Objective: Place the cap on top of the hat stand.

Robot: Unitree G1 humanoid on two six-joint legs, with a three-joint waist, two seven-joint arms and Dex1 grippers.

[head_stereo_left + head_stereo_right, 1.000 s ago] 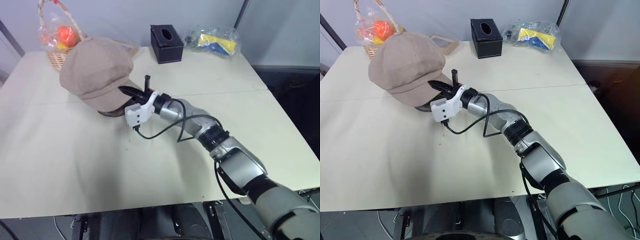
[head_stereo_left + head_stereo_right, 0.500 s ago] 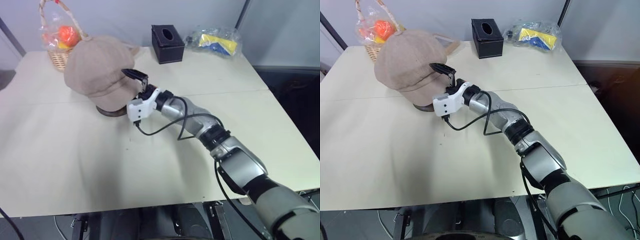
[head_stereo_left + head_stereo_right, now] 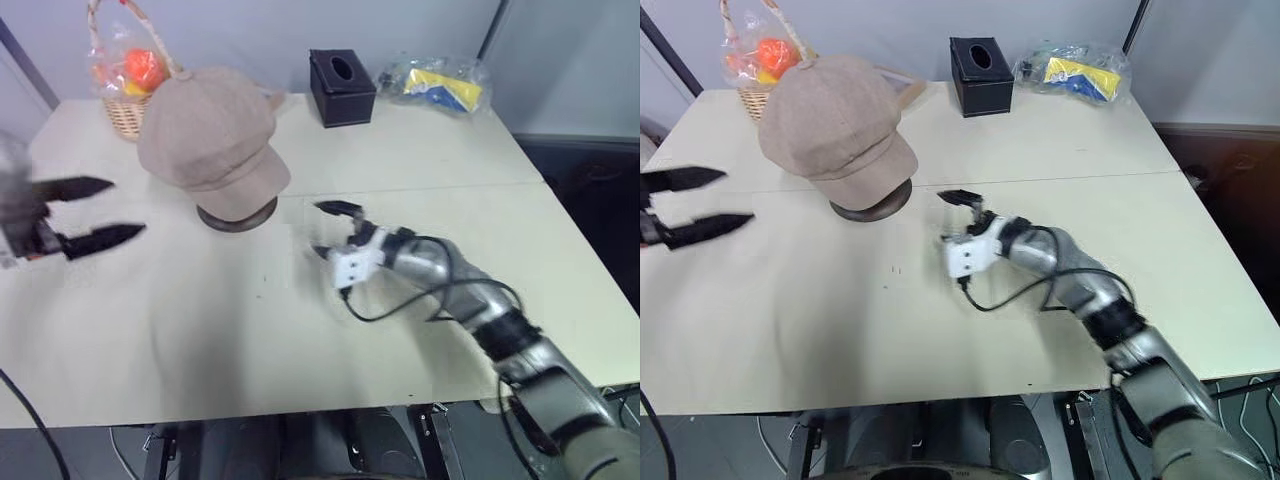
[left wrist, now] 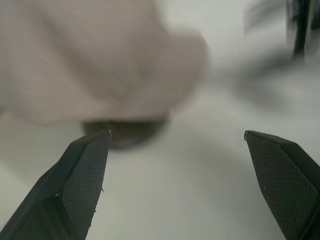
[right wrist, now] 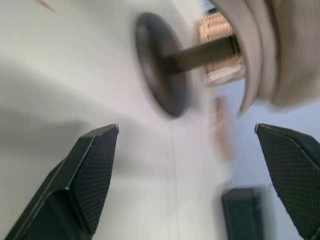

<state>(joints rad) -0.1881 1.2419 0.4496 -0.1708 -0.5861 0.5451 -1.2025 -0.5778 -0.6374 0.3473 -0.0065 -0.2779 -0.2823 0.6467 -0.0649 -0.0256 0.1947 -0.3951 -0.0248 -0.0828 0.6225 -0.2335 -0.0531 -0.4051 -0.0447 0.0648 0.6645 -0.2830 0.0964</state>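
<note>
The beige cap (image 3: pixel 210 140) sits over the top of the dark brown hat stand, whose round base (image 3: pixel 237 215) shows under the brim. In the right wrist view the stand's stem (image 5: pixel 205 52) runs up into the cap (image 5: pixel 272 45). My right gripper (image 3: pixel 322 230) is open and empty, low over the table to the right of the stand and apart from it. My left gripper (image 3: pixel 125 208) is open and empty too, left of the stand and pointing toward the cap (image 4: pixel 100 65).
A wicker basket (image 3: pixel 125 85) with wrapped fruit stands at the back left, just behind the cap. A black tissue box (image 3: pixel 342 88) and a plastic bag (image 3: pixel 435 85) with yellow and blue contents lie at the back of the pale table (image 3: pixel 200 340).
My right gripper opened, let go of the cap's brim and drew back to the right and down. The cap settled on the stand. My left gripper came into view from the left.
</note>
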